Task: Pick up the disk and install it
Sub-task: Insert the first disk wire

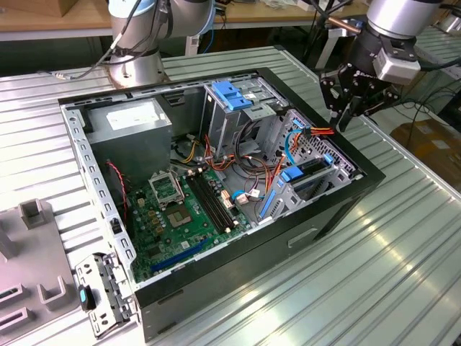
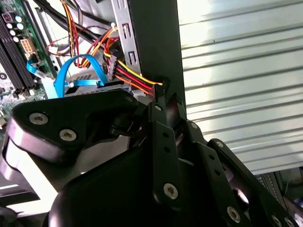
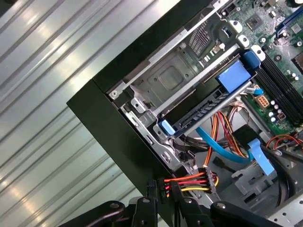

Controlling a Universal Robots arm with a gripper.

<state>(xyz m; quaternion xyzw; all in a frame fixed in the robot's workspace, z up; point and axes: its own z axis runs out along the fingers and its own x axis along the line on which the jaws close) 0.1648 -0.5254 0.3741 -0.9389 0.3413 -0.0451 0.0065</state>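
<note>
The computer case [image 1: 238,268] is black, and its motherboard [image 1: 164,232] is green with black slots. The disk [image 3: 208,111] is dark with bright blue rails. A wire bundle [image 3: 187,182] runs red, orange, yellow and black. The ribbed surface [image 1: 403,245] is silver, and the pincer [image 1: 344,119] is black.

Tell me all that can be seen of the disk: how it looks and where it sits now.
The disk is a flat dark drive seen edge-on, with a blue plastic tab at one end. It sits slid into the grey metal drive cage at a corner of the open computer case. Only the cage seems to touch it; most of it is hidden.
</note>
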